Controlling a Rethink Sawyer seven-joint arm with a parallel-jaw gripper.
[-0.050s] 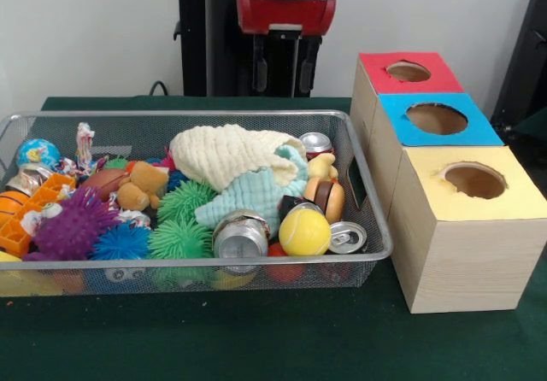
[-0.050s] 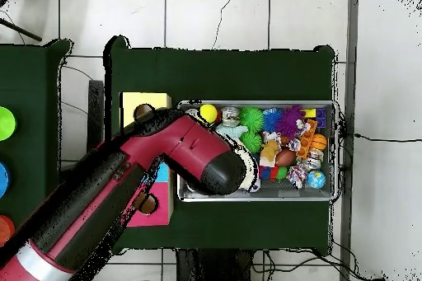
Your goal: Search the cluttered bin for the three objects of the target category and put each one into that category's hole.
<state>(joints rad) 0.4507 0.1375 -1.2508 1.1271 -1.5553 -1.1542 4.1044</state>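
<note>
Target category is not given — cans seem a fair guess, since three show in the wire bin [image 1: 376,227]: a crushed can [image 1: 240,237] at the front middle, a can with its tab up [image 1: 348,237] at the front right corner just beside the yellow ball [image 1: 304,231], and a third can [image 1: 315,144] at the back, half behind the cream cloth [image 1: 226,155].

Risks, as I judge them: the crushed can lies wedged among the green spiky balls [image 1: 180,239] and the pale blue cloth [image 1: 256,195] — a grab could snag cloth or drag a neighbour out. The corner can sits tight against the wire wall; fingers may catch the mesh.

Gripper [image 1: 285,65] hangs above the bin's back edge, two dark prongs standing apart with nothing between them.

Three boxes [image 1: 461,253] stand right of the bin, with red, blue and yellow tops, one hole each; which belongs to the category is unmarked.

Overhead, the arm [image 2: 165,158] covers the bin's box-side end and the blue box; more objects may lie under the cloths.
</note>
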